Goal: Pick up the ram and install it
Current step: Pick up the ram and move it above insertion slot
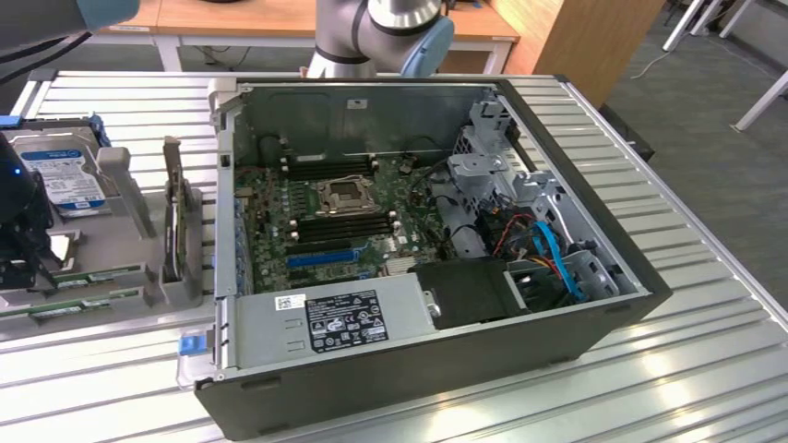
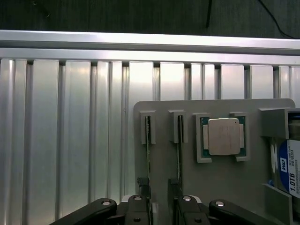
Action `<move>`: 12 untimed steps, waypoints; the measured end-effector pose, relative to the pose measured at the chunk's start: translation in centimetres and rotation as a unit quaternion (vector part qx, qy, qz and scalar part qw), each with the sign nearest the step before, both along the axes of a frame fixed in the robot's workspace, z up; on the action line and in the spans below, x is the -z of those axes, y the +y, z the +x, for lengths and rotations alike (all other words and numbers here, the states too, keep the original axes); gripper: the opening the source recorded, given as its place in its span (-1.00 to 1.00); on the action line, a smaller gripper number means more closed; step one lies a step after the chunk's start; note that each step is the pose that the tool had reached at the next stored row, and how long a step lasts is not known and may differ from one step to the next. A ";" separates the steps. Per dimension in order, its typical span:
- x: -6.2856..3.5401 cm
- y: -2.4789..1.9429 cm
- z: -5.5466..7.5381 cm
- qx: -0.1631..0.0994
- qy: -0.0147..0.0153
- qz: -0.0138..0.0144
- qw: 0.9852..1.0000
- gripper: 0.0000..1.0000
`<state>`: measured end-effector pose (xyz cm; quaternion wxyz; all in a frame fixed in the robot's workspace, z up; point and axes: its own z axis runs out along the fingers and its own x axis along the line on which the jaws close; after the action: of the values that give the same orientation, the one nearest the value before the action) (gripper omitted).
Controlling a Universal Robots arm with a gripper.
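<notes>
Wrist view showed the tool (image 2: pixel 158 194) released, jaws spread above the gray holder (image 2: pixel 220 187), whose slots held the ram (image 2: pixel 148 145) on edge, likely for easy grasping.

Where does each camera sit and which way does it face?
Exterior view: raised, looking down on the open computer case; the arm rises behind it.
Wrist view: on the wrist, facing straight down on the grey tray; the open hand shows.
Shared: the tray, the ram and the hard drive.
</notes>
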<state>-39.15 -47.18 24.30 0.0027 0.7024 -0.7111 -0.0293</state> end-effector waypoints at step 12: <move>1.33 -0.19 0.0 0.000 0.000 0.000 1.000 -0.40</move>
<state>-39.15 -47.37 22.98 0.0027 0.7024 -0.7111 -0.0293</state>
